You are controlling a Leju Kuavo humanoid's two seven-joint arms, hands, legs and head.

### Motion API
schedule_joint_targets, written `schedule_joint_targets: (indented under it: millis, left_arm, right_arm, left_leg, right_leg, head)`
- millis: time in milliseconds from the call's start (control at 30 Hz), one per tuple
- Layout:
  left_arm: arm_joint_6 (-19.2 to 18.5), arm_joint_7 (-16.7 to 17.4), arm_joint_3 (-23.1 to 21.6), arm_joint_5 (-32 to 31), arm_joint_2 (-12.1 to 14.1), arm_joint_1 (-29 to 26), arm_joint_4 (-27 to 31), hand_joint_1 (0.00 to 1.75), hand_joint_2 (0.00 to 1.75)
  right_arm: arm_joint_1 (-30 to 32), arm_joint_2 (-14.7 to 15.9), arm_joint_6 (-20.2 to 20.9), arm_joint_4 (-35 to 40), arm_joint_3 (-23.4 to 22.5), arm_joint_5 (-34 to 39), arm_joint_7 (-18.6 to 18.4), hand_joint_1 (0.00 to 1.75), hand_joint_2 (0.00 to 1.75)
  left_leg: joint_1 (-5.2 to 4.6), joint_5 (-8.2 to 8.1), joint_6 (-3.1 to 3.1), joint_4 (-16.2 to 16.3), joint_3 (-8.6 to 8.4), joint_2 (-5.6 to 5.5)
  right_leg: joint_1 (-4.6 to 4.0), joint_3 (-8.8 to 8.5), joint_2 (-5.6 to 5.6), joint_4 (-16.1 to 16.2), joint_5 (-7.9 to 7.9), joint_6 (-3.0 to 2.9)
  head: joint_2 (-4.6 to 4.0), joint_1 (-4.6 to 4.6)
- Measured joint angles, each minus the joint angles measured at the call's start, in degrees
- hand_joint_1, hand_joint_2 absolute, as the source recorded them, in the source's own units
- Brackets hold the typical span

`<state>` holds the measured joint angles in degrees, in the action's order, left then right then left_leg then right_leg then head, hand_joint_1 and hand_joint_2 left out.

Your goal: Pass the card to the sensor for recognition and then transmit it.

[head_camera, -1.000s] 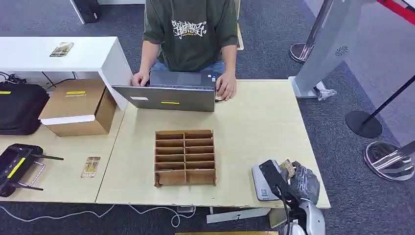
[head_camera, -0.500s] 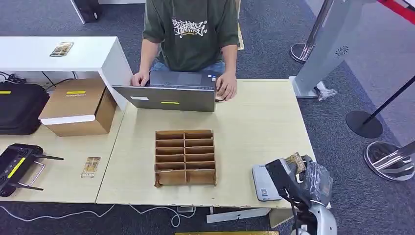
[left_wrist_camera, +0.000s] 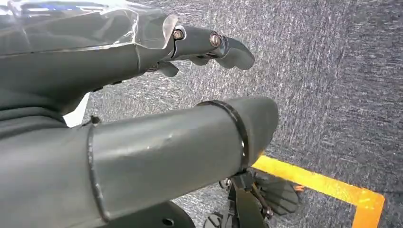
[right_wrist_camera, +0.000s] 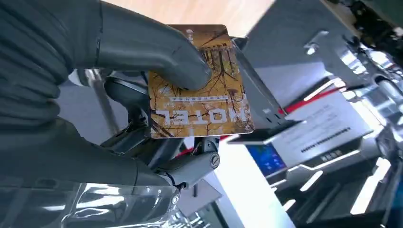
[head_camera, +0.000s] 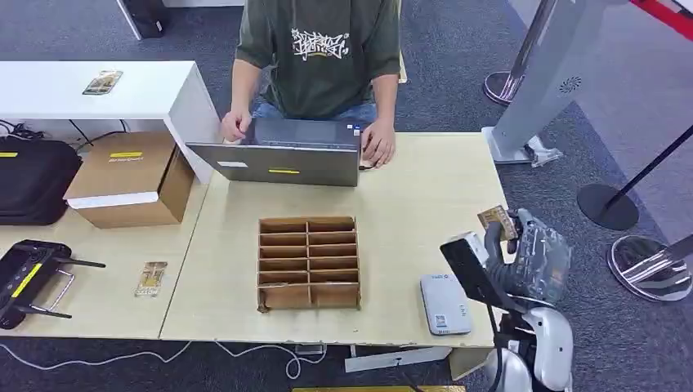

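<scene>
My right hand (head_camera: 531, 260) hovers above the table's right edge, past the grey card sensor (head_camera: 445, 304) that lies flat near the front edge. It pinches a yellow-brown hotel card (head_camera: 496, 219) between thumb and fingers. In the right wrist view the card (right_wrist_camera: 199, 90) is upside down under the thumb, with its printed face towards the camera. My left hand (left_wrist_camera: 119, 52) hangs over grey carpet, holding nothing, with thumb and fingers apart.
A wooden slotted organizer (head_camera: 309, 263) stands mid-table. A person (head_camera: 319, 49) sits at the far side behind a laptop (head_camera: 282, 155). On the left table lie another card (head_camera: 151, 278), a cardboard box (head_camera: 131, 178) and a controller (head_camera: 29, 273). Stanchion bases (head_camera: 607, 206) stand on the right.
My right hand has risen off the sensor with the card and moved right and away from me, uncovering the sensor. One of the person's hands has lifted a little beside the laptop.
</scene>
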<state>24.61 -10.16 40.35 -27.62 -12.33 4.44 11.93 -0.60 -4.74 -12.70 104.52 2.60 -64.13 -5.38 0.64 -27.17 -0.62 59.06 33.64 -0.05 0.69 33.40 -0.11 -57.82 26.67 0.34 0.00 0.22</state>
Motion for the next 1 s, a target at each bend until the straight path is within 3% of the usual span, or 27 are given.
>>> schedule_joint_targets:
  millis: [233, 500, 1000]
  left_arm:
    - [-0.13, 0.42, -0.02, -1.12, -0.28, 0.68, 0.0, 0.0, 0.0]
    - [-0.7, 1.12, -0.79, -2.56, -0.46, 1.33, 0.0, 0.0, 0.0]
    - [-1.11, 2.89, -2.89, -4.29, -0.7, 2.55, 0.0, 0.0, 0.0]
  right_arm:
    - [-9.02, 1.95, 0.66, -4.7, 5.38, -5.88, 1.51, 1.66, 1.75]
    - [-18.06, 3.7, 3.1, -12.35, 12.13, -9.99, 3.1, 1.71, 1.75]
    - [-35.56, 3.78, 2.08, -31.05, 21.61, -15.51, 3.15, 1.75, 1.75]
  left_leg:
    - [0.0, 0.01, -0.01, 0.0, 0.0, 0.01]
    - [0.0, 0.06, 0.0, 0.0, 0.02, -0.01]
    - [0.0, 0.1, -0.06, 0.01, 0.03, -0.03]
  right_leg:
    - [0.0, 0.01, 0.01, -0.01, -0.01, -0.02]
    - [0.0, 0.01, 0.0, -0.03, -0.02, -0.03]
    - [0.0, 0.01, -0.02, -0.07, -0.05, -0.03]
  head:
    - [0.0, 0.0]
    - [0.0, 0.0]
    - [0.0, 0.0]
